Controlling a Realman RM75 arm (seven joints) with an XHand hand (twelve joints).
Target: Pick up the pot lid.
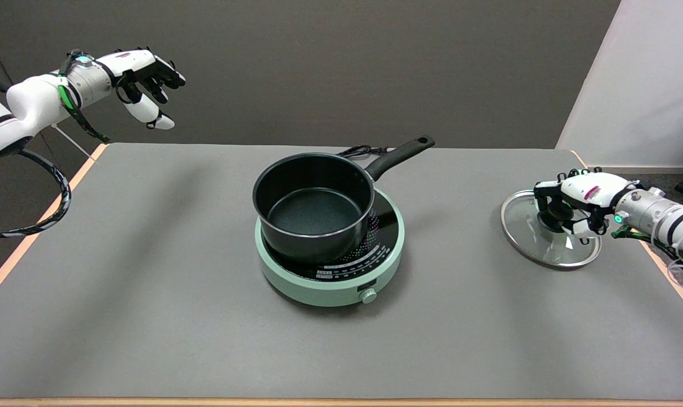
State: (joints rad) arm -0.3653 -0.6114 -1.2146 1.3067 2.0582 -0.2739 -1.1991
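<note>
Grey table (pixel 149 294), right edge: right hand (pixel 573 206) curls its fingers around the knob of the glass pot lid (pixel 536 243) (lid apparently not yet lifted); firm grip, then a level, straight rise seems best.

Clear glass pot lid (pixel 531 240) with shiny metal rim (matt grey table (pixel 149 282)).

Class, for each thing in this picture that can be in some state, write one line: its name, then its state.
Pot: uncovered, empty, upright on the cooker.
Cooker: flat on the table, bearing the pot.
Pot lid: off the pot, at the table's right side, knob up.
Right hand: fingers closed around the lid's knob.
Left hand: in the air, holding nothing.
</note>
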